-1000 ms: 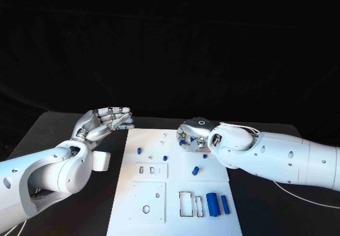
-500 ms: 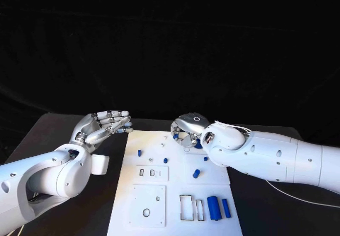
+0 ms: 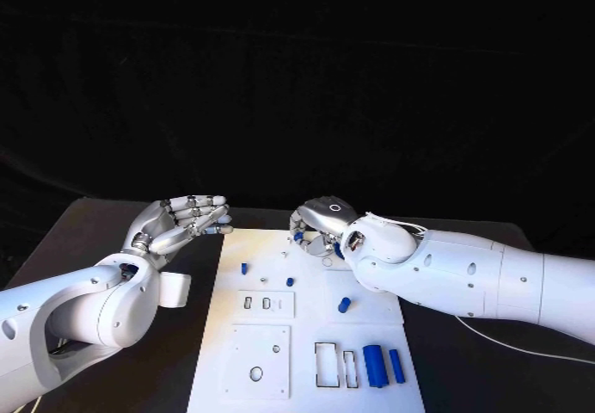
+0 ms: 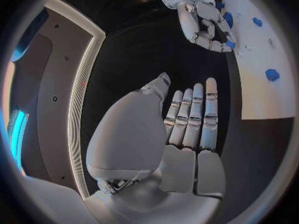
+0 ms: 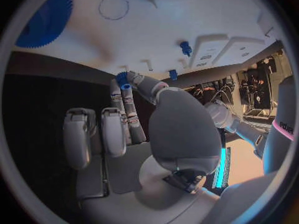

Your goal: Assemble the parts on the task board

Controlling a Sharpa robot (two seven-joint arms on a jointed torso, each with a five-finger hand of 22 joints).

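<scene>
At the centre of the head view we see the white rectangular task board [image 3: 310, 335] lying on the black worktop [image 3: 87, 232], running from mid-frame down to the bottom edge. Our right silver many-fingered hand [image 3: 317, 226] hovers over the board's top middle, its fingers [image 5: 124, 107] curled around a small blue toothed part [image 5: 122, 78] pinched at the fingertips; the right wrist view shows that piece just off the white surface, near a large blue gear [image 5: 47, 17]. Our left silver many-fingered hand [image 3: 186, 219] sits just off the board's upper left corner, palm up above the worktop, its fingers [image 4: 193, 112] side by side, slightly bent and grasping nothing. On the board's upper left lie two small blue pegs [image 3: 244, 268] [image 3: 289, 280], apart from the right hand. Right of centre lies another small blue stub [image 3: 344, 303]. At the lower right of the board two long blue cylinders [image 3: 375, 364] [image 3: 395, 365] lie side by side, just beside two upright rectangular outlined slots [image 3: 326, 362]. Left of those, a raised white square plate [image 3: 257, 348] carries an oval hole, and above it a smaller white plate [image 3: 266, 303] has two little slots.
</scene>
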